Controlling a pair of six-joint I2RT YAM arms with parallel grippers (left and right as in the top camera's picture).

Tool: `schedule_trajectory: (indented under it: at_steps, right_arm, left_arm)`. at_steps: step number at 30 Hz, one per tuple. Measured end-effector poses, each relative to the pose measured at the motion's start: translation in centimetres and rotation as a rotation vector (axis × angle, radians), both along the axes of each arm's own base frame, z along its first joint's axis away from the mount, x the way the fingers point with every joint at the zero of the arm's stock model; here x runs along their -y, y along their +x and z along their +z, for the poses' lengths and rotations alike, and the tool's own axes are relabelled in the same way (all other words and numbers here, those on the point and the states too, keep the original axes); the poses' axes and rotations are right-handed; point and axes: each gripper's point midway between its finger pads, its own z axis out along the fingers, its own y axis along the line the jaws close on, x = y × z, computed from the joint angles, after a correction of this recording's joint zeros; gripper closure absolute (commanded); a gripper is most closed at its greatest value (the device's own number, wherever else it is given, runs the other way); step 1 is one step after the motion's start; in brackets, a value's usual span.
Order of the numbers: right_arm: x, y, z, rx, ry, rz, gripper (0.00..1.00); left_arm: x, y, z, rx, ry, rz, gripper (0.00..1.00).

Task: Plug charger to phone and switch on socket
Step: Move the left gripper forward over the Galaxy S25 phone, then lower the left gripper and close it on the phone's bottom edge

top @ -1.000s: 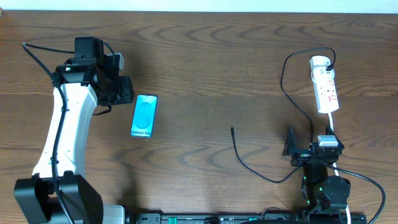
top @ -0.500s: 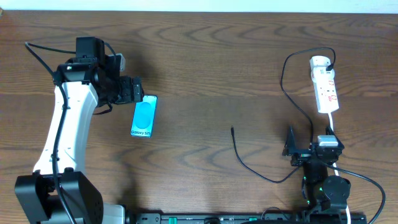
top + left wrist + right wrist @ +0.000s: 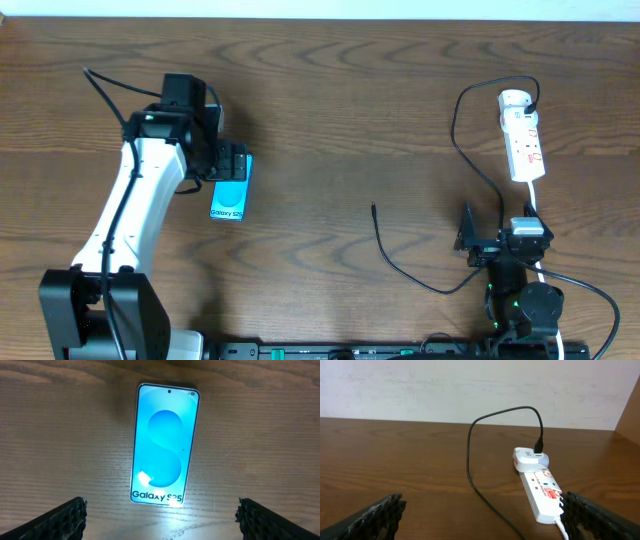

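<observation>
Phone (image 3: pixel 165 442) lay flat, screen up, on the bench (image 3: pixel 320 100), under the left end effector (image 3: pixel 160 521), which was spread wide and empty. Judgement: close squarely on the long edges without skidding it. Right end effector (image 3: pixel 482 520) was also wide and empty. Charger (image 3: pixel 385 248) tip lay loose mid-bench, with open wood between it and the phone. Socket (image 3: pixel 523 140) sat far right.

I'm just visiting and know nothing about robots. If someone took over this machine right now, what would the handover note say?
Left fingers: open, empty, over the phone on the table.
Right fingers: open, empty, facing the socket.
Charger: one end plugged in at the socket's top. Its free tip lies loose mid-table, apart from the phone.
Done: nothing joined to the phone yet.
Left to do: grasp the tip, plug it into the phone, switch the socket on. The switch's state is unreadable.
</observation>
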Motion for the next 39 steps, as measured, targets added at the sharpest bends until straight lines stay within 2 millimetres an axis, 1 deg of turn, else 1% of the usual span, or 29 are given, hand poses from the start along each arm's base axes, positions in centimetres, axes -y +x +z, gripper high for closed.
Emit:
schedule_trajectory:
  at_steps: [3, 6, 11, 14, 22, 25, 39]
  right_arm:
    - [0.0, 0.0, 0.0, 0.0, 0.0, 0.0, 0.01]
    - [0.0, 0.0, 0.0, 0.0, 0.0, 0.0, 0.01]
    - [0.0, 0.0, 0.0, 0.0, 0.0, 0.0, 0.01]
    - [0.0, 0.0, 0.0, 0.0, 0.0, 0.0, 0.01]
    - [0.0, 0.0, 0.0, 0.0, 0.0, 0.0, 0.01]
    - [0.0, 0.0, 0.0, 0.0, 0.0, 0.0, 0.01]
    - [0.0, 0.0, 0.0, 0.0, 0.0, 0.0, 0.01]
  left_arm:
    - [0.1, 0.1, -0.5, 0.008, 0.007, 0.008, 0.03]
    - [-0.2, -0.1, -1.4, 0.003, 0.017, 0.021, 0.0]
    - [-0.3, -0.6, -3.0, -0.012, 0.022, 0.025, 0.0]
    - [-0.3, -0.5, -4.0, -0.026, 0.023, 0.024, 0.0]
    - [-0.2, 0.1, -7.7, -0.094, 0.029, 0.024, 0.02]
    - [-0.2, 0.4, -8.1, -0.091, 0.028, 0.024, 0.02]
    - [-0.1, 1.3, -8.0, -0.055, 0.025, 0.024, 0.02]
